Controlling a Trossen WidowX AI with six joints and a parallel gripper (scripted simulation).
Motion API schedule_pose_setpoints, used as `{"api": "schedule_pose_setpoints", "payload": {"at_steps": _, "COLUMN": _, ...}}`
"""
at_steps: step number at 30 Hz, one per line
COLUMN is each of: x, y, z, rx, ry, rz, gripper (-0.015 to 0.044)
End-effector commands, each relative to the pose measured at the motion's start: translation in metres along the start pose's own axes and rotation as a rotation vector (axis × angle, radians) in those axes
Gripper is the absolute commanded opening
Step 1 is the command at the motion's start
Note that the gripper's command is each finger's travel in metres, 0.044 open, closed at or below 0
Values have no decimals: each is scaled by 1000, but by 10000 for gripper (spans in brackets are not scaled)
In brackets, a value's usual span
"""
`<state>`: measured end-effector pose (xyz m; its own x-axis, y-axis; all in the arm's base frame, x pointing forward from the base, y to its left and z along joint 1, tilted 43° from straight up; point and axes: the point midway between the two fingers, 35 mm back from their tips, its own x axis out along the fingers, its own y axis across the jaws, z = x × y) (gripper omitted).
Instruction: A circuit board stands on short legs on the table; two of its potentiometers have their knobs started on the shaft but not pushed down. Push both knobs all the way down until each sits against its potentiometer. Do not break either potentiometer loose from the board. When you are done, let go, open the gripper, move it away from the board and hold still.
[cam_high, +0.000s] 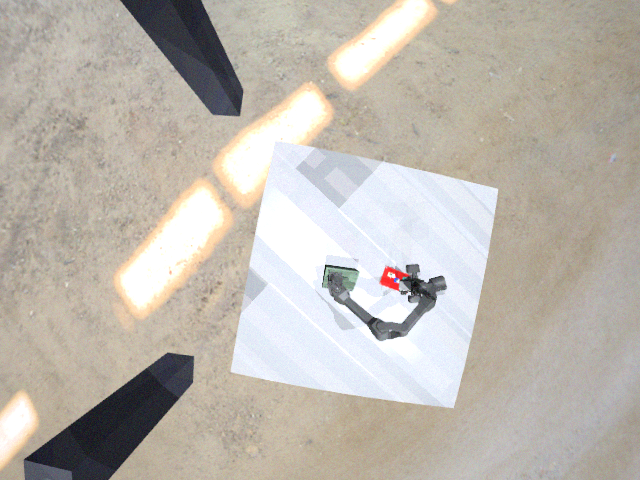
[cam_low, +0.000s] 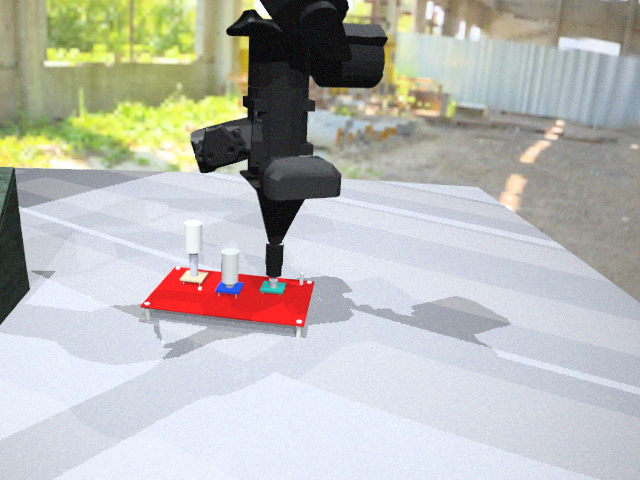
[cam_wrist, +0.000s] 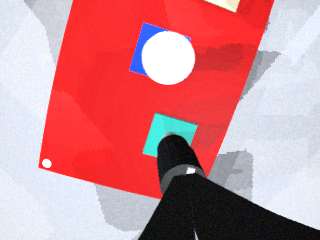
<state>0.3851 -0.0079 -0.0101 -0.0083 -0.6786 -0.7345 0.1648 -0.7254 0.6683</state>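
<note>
Circuit board, bright red, stands on its short legs, and beneath it spreads the pale table. The dark arm reaches over to the board from the green block, which sits well apart from it. Now the gripper: fingers fully together, pointing down above one end of the board, nothing gripped between them. Right below the tips is an upright dark cylinder; whether they touch it, I cannot tell. Middle of the board, a white knob sits low over the blue potentiometer. Far end, another white knob rides high, a good stretch of shaft showing above the beige potentiometer. Under the dark cylinder, a short light stub shows above the teal potentiometer.
</note>
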Motion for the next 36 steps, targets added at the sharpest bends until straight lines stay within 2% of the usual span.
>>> {"api": "schedule_pose_setpoints", "payload": {"at_steps": 1, "x": 15, "y": 4, "z": -2, "rx": 20, "ry": -14, "rz": 1, "gripper": 0}}
{"api": "schedule_pose_setpoints", "payload": {"at_steps": 36, "x": 20, "y": 4, "z": -2, "rx": 20, "ry": -14, "rz": 1, "gripper": 0}}
